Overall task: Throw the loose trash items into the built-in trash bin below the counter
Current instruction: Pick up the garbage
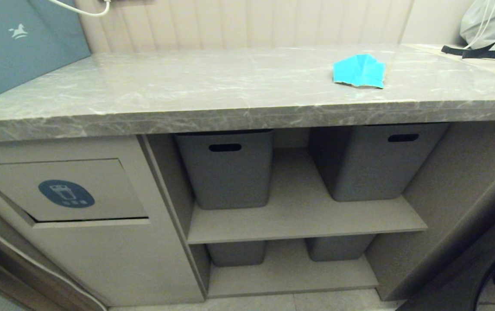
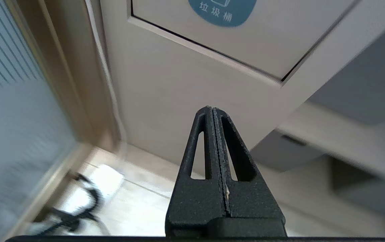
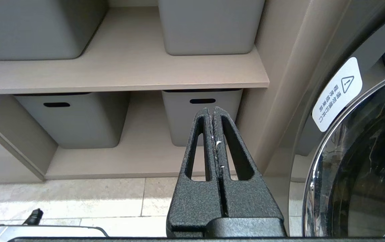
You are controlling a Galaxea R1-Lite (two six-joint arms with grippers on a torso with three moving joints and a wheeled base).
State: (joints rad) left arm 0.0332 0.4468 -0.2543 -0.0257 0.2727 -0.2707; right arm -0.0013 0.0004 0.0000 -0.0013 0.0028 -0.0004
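Pointing at the beige cabinet front below the bin flap (image 2: pixel 243 43), the left gripper (image 2: pixel 212 111) is pressing its fingers together on nothing. Likewise the right gripper (image 3: pixel 212 111) is hanging clamped and empty before the grey tubs (image 3: pixel 199 114). One turquoise paper scrap (image 1: pixel 359 71) is lying on the counter (image 1: pixel 187 82).

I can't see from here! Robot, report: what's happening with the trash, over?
Both end effectors shut, empty: left low before bin flap, right by lower shelves. One turquoise scrap on counter. Nothing blocking flap.
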